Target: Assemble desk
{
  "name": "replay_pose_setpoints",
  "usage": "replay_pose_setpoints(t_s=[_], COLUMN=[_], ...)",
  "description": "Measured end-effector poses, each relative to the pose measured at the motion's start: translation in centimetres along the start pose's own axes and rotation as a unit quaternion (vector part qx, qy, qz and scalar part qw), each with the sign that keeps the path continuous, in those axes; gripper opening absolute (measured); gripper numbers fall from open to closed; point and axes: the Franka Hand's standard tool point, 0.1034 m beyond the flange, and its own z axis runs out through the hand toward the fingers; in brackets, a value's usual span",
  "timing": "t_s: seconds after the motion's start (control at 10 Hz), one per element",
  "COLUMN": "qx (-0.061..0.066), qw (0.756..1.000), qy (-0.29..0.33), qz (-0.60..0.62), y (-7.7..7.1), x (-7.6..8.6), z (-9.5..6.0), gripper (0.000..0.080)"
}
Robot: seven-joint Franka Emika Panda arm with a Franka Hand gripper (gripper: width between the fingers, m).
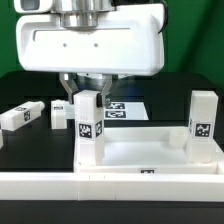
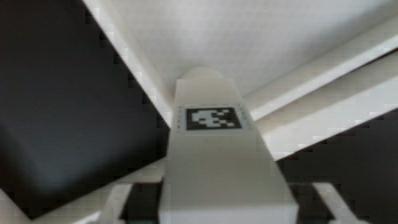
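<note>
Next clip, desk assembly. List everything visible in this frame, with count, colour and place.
desk top: 1, white, rimmed tray, just behind the border wall
gripped leg: 1, white with black-and-white tag, upright at the desk top's corner on the exterior view's left
standing leg: 1, white, tagged, upright at the corner on the exterior view's right
loose pieces: 3, white, on the table at the exterior view's left
marker board: 1, white with tags, flat behind the desk top
border wall: 1, white, low, along the front
table: 1, black
end effector: 1, white body, closed on the gripped leg's top
</note>
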Motion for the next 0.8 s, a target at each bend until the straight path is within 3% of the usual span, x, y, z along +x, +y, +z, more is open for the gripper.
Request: replay_pose_setpoints(t_s=[0.3,0.6,0.8], qx=[-0.001,0.0,0.0], qw=[0.983,0.969,0.976], qy=[0.0,0.001,0.001], qz=[0.186,0.248,0.218], y=[-0.46,-0.47,-0.45], x=[-0.25,-0.17,-0.19], z=[0.02,0.06,0.11], gripper=[0.029,0.029,0.0294])
